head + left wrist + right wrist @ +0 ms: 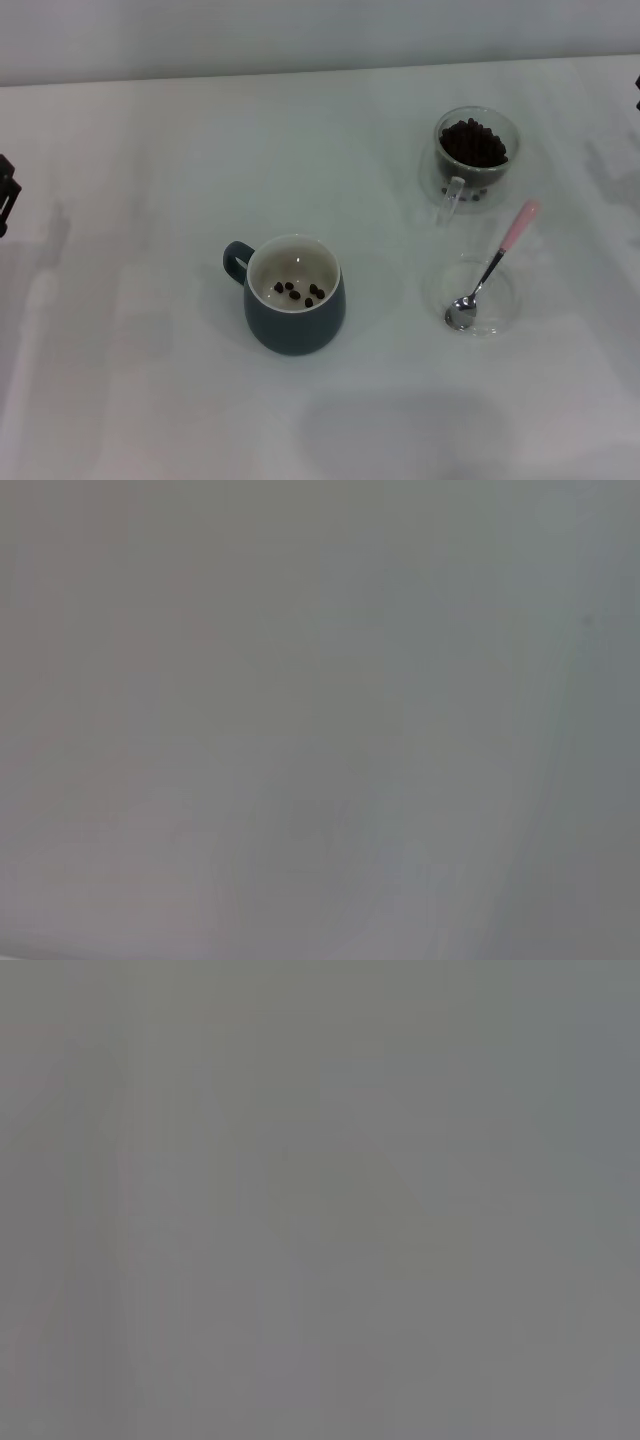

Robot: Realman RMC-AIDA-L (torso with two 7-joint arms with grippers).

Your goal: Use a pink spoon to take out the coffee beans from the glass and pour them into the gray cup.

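The gray cup (294, 307) stands at the table's middle, handle to the left, with several coffee beans (299, 292) on its cream bottom. The glass (474, 153) stands at the back right, filled with coffee beans (473, 142), its clear handle toward the front. The pink spoon (494, 265) lies with its metal bowl in a shallow clear dish (482, 297) and its pink handle pointing back toward the glass. My left gripper (6, 195) shows only as a dark part at the far left edge. My right gripper (637, 92) barely shows at the far right edge. Both wrist views show only a blank grey surface.
The white table (150, 380) runs to a pale wall at the back. The dish with the spoon sits just in front of the glass, right of the gray cup.
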